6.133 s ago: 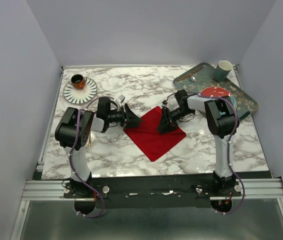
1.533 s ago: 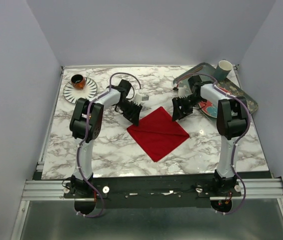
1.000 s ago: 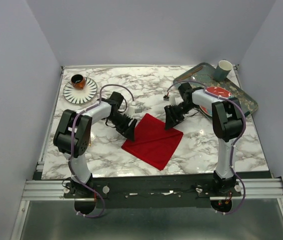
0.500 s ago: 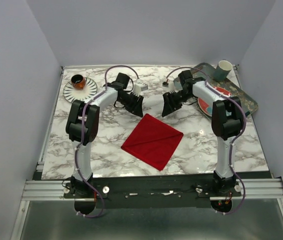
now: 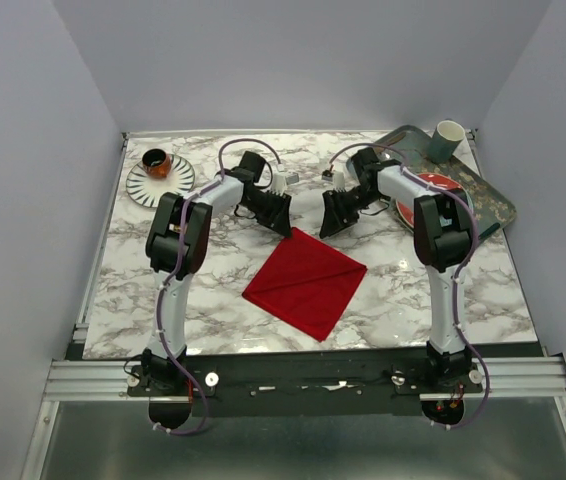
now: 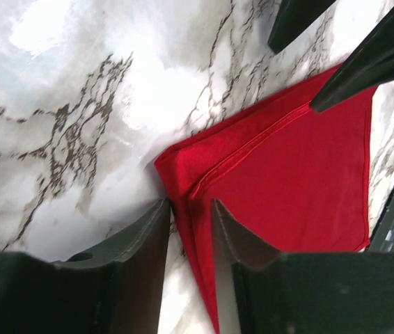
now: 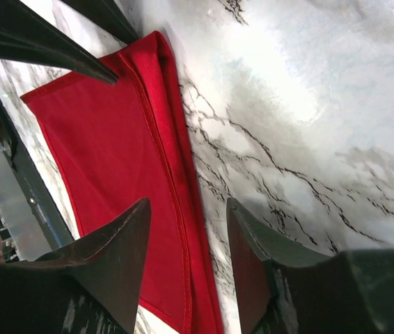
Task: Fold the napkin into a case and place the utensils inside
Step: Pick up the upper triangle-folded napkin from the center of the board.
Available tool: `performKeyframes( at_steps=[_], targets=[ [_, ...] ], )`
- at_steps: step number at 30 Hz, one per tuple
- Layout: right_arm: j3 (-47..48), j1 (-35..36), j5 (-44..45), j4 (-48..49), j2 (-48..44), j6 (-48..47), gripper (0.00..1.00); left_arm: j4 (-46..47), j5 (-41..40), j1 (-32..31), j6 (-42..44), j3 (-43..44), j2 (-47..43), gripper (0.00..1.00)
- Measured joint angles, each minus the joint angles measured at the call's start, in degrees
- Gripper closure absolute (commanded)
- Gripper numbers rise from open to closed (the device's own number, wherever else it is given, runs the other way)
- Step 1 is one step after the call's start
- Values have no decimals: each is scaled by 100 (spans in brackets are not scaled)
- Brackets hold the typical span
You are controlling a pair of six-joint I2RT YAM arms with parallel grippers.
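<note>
Marble worktop [image 5: 213, 290] walled in pale grey fills the overhead view. The napkin [image 5: 305, 282] lies flat near the middle, a little toward the near edge, folded into a diamond with one crease running across it. Its far corner points at the far edge. The left gripper [image 5: 283, 220] and right gripper [image 5: 333, 222] both hang low just beyond that far corner, facing each other. A striped plate [image 5: 160, 180] sits in the far left corner and a green tray [image 5: 488, 200] in the far right. I cannot pick out the utensils from here.

From the left wrist, the napkin [image 6: 287, 181] shows a doubled corner with stitched hems stacked one over the other. The left gripper [image 6: 186, 223] has only a narrow gap between its fingers [image 6: 141, 236], and the folded edge runs into that gap. I cannot tell whether the pads touch the cloth, but nothing looks pinched or lifted.

From the right wrist, the right gripper [image 7: 188, 209] stands wider apart, straddling the folded edge of the napkin [image 7: 113, 153], with marble on one side and cloth on the other.

This cloth looks light and limp, and it would likely slide on polished marble and let its layers drift apart. The best hold is probably the hemmed corner, where the layers meet. There a pinch can catch every layer at once, and the stitching gives something firmer to grip.
</note>
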Motion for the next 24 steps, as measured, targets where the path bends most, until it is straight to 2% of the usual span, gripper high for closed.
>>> performKeyframes(
  at_steps=[3, 5, 8, 13, 19, 24],
  targets=[
    [0, 9, -79, 63, 52, 85, 39, 98, 107, -39, -94, 22, 79, 74],
    [0, 22, -120, 111, 96, 157, 30, 138, 149, -61, -122, 22, 103, 76],
    [7, 42, -264, 127, 105, 232, 22, 223, 232, -70, -125, -2, 98, 79],
    [133, 111, -378, 155, 146, 295, 14, 446, 323, -72, -57, -297, -87, 83],
    [385, 232, -581, 151, 323, 297, 16, 557, 422, -74, 20, -404, -293, 84],
    [542, 302, -717, 155, 483, 297, 34, 608, 466, -74, 98, -485, -424, 84]
  ],
)
